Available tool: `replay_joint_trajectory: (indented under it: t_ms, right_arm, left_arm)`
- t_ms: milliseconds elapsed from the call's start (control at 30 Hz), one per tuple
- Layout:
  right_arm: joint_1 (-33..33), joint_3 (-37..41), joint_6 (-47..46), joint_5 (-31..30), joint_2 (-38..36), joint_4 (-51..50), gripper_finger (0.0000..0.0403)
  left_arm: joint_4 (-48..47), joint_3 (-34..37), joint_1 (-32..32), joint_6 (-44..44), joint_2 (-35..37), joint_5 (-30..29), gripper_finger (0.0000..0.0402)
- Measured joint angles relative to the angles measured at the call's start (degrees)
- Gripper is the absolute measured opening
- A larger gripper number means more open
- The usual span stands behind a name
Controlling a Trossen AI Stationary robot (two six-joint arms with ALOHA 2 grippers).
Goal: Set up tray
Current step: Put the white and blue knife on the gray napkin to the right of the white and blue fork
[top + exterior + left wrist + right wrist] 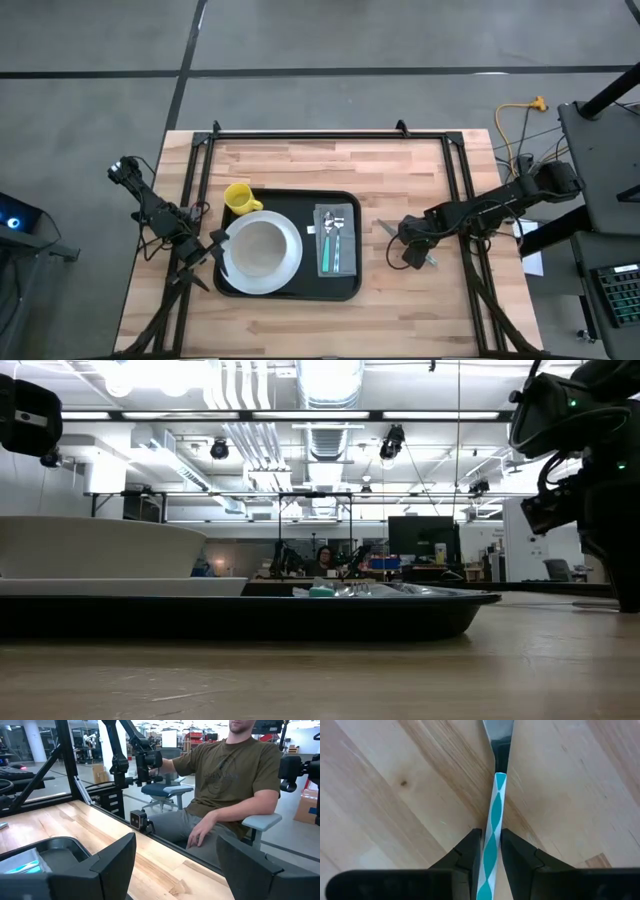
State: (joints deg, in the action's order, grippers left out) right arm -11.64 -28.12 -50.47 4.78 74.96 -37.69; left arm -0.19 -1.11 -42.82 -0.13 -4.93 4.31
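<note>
Overhead, the black tray [288, 292] lies on the wooden table [300, 165] left of centre, carrying a white bowl on a plate [262, 252] on its left half, a yellow mug [239, 198] at its far left corner, and a grey folded napkin [336, 241] on its right half with two teal-handled pieces of cutlery [333, 240] laid on it. The right gripper [408, 252] is lowered to the bare table just right of the tray; its wrist camera shows the fingers [470, 851] on either side of the teal-and-white striped handle of a knife [492, 825], whose metal blade points away from the gripper at an angle to the wood grain. The left gripper [215, 247] sits at the tray's left edge beside the plate, its fingers [116, 860] spread apart with nothing between them; past them its wrist camera shows a tray corner [60, 847], the table's far edge, and a seated person [227, 780] in an olive shirt. From table height, the tray [240, 613] spans most of the foreground with the bowl's white wall [100, 547] rising at left, the cutlery low at centre, and the right arm [585, 450] descending at the right edge.
</note>
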Motion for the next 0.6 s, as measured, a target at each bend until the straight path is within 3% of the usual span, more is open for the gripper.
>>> replay_joint_trajectory:
  t_ms: [367, 600]
  right_arm:
    - [0.0, -1.63, 0.18, 0.02, 0.13, -0.13, 0.0066]
    - [0.02, -1.62, -4.8, 0.05, 0.11, -0.4, 0.0021]
  left_arm:
    - [0.0, -0.01, 0.01, 0.01, 0.0, 0.01, 0.0255]
    - [0.0, 0.01, -0.01, -0.01, 0.0, 0.01, 0.0255]
